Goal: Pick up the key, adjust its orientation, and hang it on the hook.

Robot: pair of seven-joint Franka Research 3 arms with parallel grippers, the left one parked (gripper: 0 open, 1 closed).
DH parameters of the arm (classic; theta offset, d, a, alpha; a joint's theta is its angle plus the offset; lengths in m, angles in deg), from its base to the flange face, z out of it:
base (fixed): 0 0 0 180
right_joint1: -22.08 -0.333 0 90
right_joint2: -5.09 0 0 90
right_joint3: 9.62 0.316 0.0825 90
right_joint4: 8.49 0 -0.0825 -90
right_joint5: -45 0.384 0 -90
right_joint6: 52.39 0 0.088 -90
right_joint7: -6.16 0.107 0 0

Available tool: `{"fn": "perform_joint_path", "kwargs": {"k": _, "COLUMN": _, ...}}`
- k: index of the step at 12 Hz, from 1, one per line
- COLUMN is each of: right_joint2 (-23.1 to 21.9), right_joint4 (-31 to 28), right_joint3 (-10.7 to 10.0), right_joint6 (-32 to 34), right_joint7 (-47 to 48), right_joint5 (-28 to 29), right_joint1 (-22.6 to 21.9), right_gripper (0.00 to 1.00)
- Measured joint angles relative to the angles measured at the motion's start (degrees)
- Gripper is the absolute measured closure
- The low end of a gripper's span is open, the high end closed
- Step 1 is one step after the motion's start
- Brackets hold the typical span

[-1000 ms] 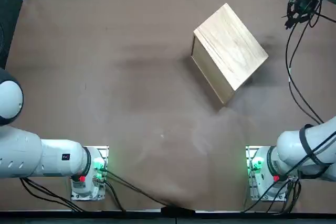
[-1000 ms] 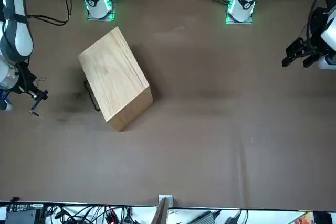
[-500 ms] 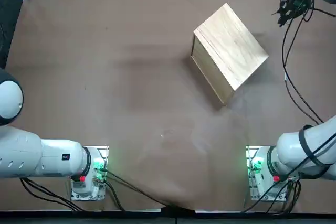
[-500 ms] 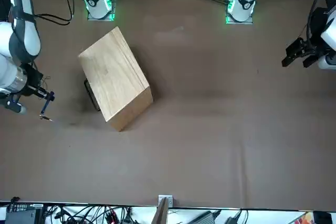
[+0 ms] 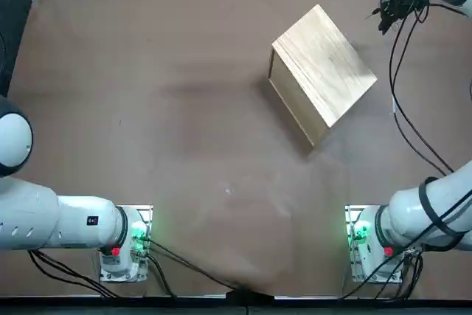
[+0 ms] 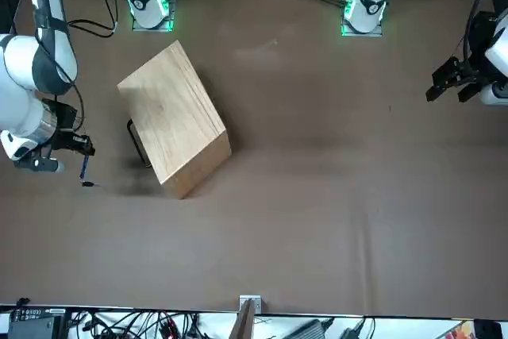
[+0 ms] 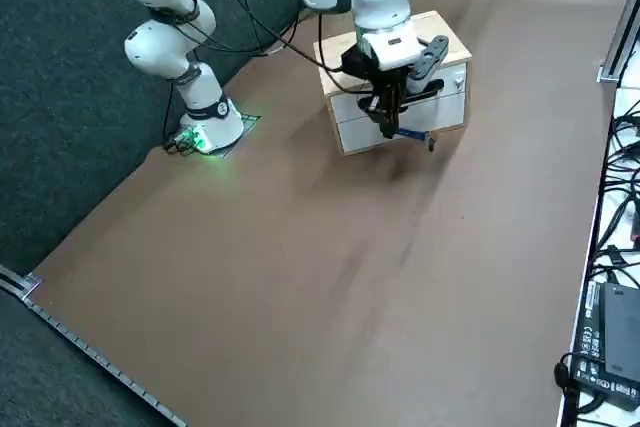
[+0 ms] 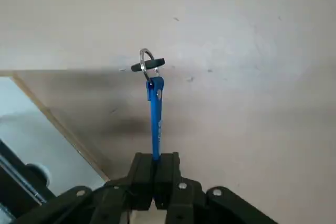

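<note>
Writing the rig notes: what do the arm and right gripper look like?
Right arm: white, rounded segments, dark grey bands, black cables along it, green light at its base. Right gripper: black, two fingers, silvery round screw heads.

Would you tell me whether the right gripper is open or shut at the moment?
Shut: in the wrist view, the right gripper has its two fingers pressed together on the blue strap.

The right gripper (image 8: 156, 162) hangs over the table beside the wooden box, its 2 fingers (image 8: 142, 174) closed together.
</note>
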Motion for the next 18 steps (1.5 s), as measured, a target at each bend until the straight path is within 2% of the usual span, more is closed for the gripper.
{"fn": "perform_joint_path", "kwargs": {"k": 9, "right_joint2": 4.1, "right_joint4": 4.1, "right_joint3": 0.0, "right_joint6": 0.0, "right_joint7": -21.4, "right_joint5": 0.0, "right_joint1": -2.6, "right_gripper": 0.96}}
{"fn": "perform_joint_path", "kwargs": {"k": 13, "right_joint2": 7.8, "right_joint4": 7.2, "right_joint3": 0.0, "right_joint6": -0.1, "right_joint7": -33.2, "right_joint5": 0.0, "right_joint1": -4.2, "right_gripper": 0.96}}
{"fn": "perform_joint_path", "kwargs": {"k": 18, "right_joint2": 9.4, "right_joint4": 8.8, "right_joint3": 0.0, "right_joint6": -0.1, "right_joint7": -44.6, "right_joint5": 0.0, "right_joint1": -5.6, "right_gripper": 0.96}}
